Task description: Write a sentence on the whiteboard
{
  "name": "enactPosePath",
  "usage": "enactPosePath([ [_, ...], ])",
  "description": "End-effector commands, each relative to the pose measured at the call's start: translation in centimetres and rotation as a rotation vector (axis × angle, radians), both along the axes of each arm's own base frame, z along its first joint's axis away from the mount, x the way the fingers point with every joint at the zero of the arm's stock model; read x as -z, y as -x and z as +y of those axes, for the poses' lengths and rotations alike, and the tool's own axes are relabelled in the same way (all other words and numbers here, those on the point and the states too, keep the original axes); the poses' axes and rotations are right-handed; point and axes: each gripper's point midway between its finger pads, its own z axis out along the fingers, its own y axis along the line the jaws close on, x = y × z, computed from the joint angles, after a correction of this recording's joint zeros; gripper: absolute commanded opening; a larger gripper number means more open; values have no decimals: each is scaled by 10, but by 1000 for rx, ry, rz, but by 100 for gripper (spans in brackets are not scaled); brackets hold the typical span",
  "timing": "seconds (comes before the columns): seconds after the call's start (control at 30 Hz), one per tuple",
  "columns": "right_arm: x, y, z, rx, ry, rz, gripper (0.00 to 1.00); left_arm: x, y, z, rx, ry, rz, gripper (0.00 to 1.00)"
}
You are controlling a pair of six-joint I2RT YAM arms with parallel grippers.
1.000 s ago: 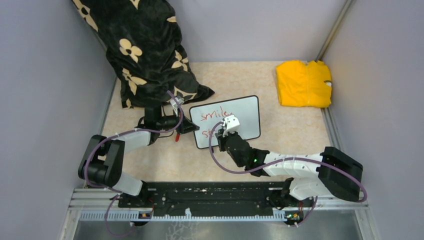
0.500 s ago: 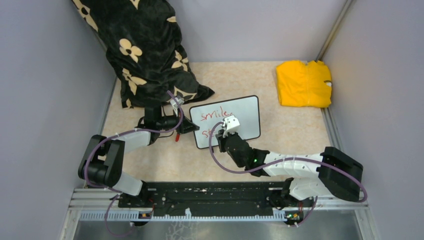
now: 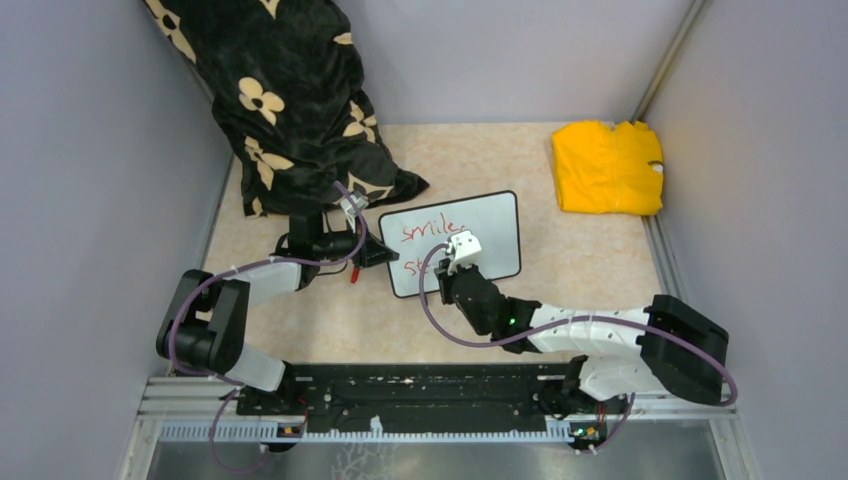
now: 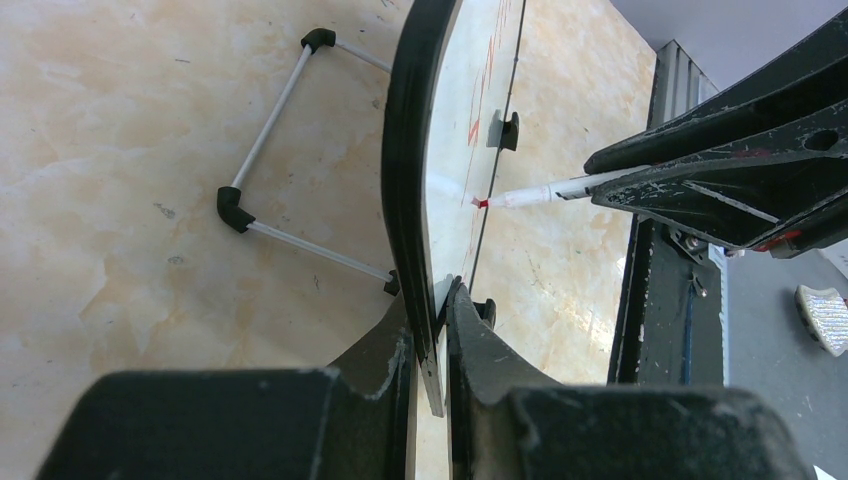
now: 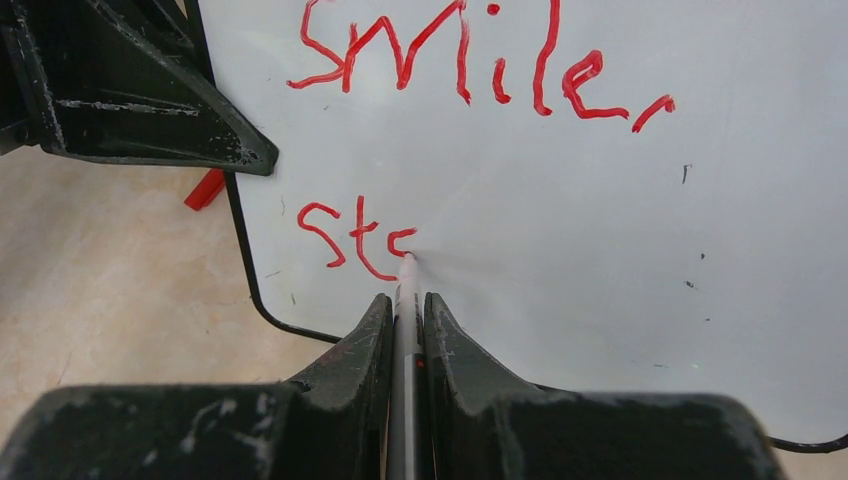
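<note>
Barely anything has changed from a second ago: the right arm's elbow has sagged a touch toward the bases, and the pen end has hardly crept along.

Biggest first. The table (image 3: pixel 580 270) carries everything. A black floral cloth (image 3: pixel 290 100) is heaped behind and left of the whiteboard (image 3: pixel 490 235), and a yellow folded cloth (image 3: pixel 608 168) sits well off behind and right of it. The board is propped up mid-table on a wire stand (image 4: pixel 290 150).

The left gripper (image 4: pixel 430 310) is clamped on the board's left frame edge. The right gripper (image 5: pixel 405 312) is pinched around a thin marker (image 5: pixel 406 275) whose tip touches the board face low on its left side. The sentence (image 5: pixel 480 65) reads "smile," with "st" and a half-made letter beneath. A small red bit (image 5: pixel 205 190), maybe the cap, lies just off the board's left edge.

Handling-wise I'd guess the board is light, stiff and slick. On that skinny stand it'd skid or tip under pen pressure, so bracing it by the frame looks like the right hold, away from the writing.

What's hard to see:
- From above, the right gripper covers the end of the lower line.
- The left wrist sees the board nearly edge-on, so nothing is readable there.
- Most of the marker's barrel is buried between the fingers.
- The board's right side runs out of the right wrist view.
</note>
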Motion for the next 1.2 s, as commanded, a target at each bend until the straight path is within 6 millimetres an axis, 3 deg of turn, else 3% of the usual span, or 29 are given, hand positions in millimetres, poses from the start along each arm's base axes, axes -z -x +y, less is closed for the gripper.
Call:
enactPosePath([
  [0.0, -15, -13, -13, 73, 11, -47, 0, 44, -6, 15, -74, -140, 25, 0],
  [0.6, -37, -19, -2, 53, -34, -88, 0, 44, -5, 15, -73, -140, 27, 0],
  [1.17, -41, -19, 0, 45, -40, -97, 0, 43, -6, 15, -72, -139, 24, 0],
])
